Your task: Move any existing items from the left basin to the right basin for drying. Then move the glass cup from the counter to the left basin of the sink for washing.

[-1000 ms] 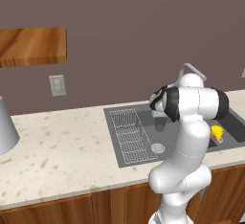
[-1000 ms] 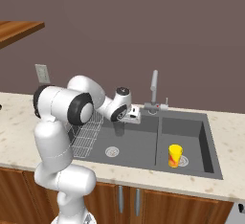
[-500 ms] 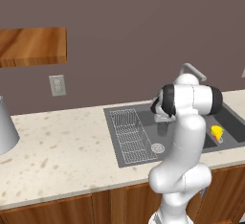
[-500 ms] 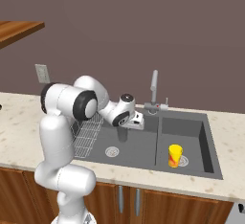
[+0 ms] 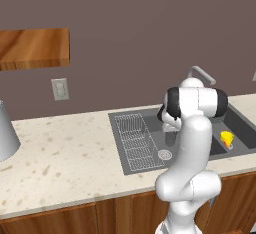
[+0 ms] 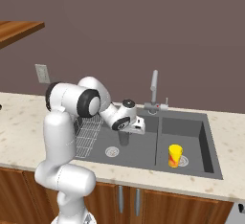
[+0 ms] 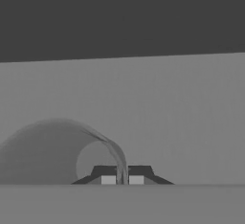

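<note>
cup: grey see-thru tumbler, upright, hanging under the gripper over the left basin, around its middle. can't tell if its base touches the basin floor. in hand view the cup rim curves up from the left and runs down between the two fingertips; jaws pinched nearly together on the cup wall, one tip inside, one outside. so gripper = closed on the cup, cup directly at the tips.

containers:
- sink: dark grey, 2 compartments, set in the beige speckled counter. faucet at the back, above the divider.
- left basin: wider one. wire rack lies along its left part; round drain near the front. cup is right of the rack, behind and a bit right of the drain in right base view.
- right basin: narrower, no rack. yellow cup w/ red-orange pattern stands upright in it, beside the drain there, toward the front. in left base view its top peeks out past the arm. well apart from the grey cup, divider between them.

grey cone stands on the counter far left, well apart from the sink.
</note>
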Robot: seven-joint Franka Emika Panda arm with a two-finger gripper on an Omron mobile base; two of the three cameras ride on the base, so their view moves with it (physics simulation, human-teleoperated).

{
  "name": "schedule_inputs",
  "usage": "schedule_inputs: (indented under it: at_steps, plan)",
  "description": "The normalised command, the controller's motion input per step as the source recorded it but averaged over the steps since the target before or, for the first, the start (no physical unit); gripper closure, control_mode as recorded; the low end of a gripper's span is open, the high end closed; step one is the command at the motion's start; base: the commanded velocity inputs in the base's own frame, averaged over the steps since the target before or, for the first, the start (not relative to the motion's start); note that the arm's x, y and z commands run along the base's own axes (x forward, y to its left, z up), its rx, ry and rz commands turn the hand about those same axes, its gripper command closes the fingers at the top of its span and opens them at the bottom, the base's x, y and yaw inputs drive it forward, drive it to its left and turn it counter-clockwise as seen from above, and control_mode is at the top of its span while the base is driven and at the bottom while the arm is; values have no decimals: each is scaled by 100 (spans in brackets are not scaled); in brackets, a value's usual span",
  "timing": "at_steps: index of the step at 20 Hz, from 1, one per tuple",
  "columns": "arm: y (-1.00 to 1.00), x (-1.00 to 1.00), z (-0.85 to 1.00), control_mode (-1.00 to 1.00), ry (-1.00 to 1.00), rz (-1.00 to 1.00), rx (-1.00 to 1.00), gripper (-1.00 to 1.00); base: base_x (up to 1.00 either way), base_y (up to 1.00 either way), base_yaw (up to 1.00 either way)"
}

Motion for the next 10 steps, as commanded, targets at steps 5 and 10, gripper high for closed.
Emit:
schedule_inputs:
  at_steps: [5,10]
  plan:
    - [-3,0,-26,-100,0,0,0,100,0,0,0]
    - [0,0,-28,-100,0,0,0,100,0,0,0]
